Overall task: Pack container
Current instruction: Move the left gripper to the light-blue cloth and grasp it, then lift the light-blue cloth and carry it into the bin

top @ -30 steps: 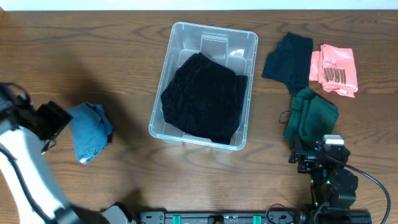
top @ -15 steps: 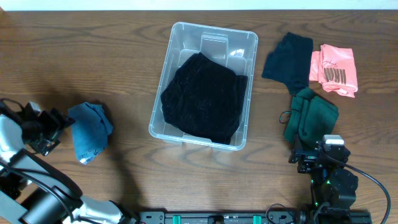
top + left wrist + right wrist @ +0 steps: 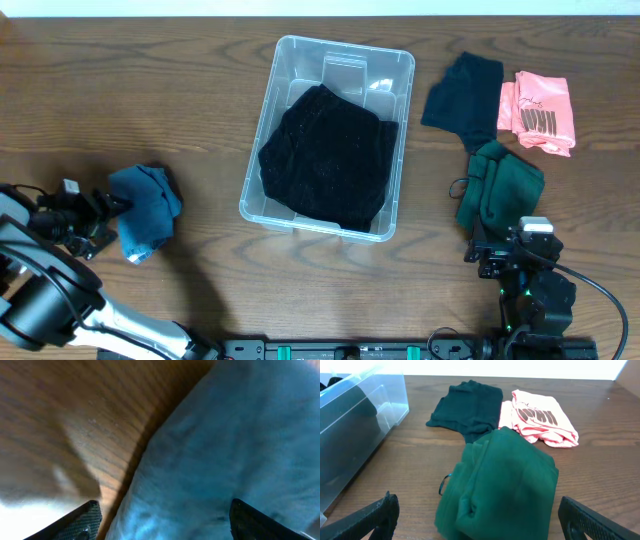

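Observation:
The clear plastic container (image 3: pixel 290 75) stands at the table's middle with a black garment (image 3: pixel 328 157) in it; its corner shows in the right wrist view (image 3: pixel 360 407). A blue cloth (image 3: pixel 147 205) lies bunched at the left. My left gripper (image 3: pixel 110 212) is open at the cloth's left edge, and in the left wrist view the blue cloth (image 3: pixel 225 450) fills the space between the spread fingers (image 3: pixel 162 520). My right gripper (image 3: pixel 510 250) is open and empty at the front right, just short of a folded green garment (image 3: pixel 497 185), which also shows in the right wrist view (image 3: pixel 500 485).
A dark garment (image 3: pixel 462 95) and a pink printed garment (image 3: pixel 538 110) lie at the back right; both show in the right wrist view, the dark one (image 3: pixel 467 405) left of the pink one (image 3: pixel 540 420).
My left arm has swung down and to the right, bringing its gripper against the blue cloth. The right arm and the garments have not moved.

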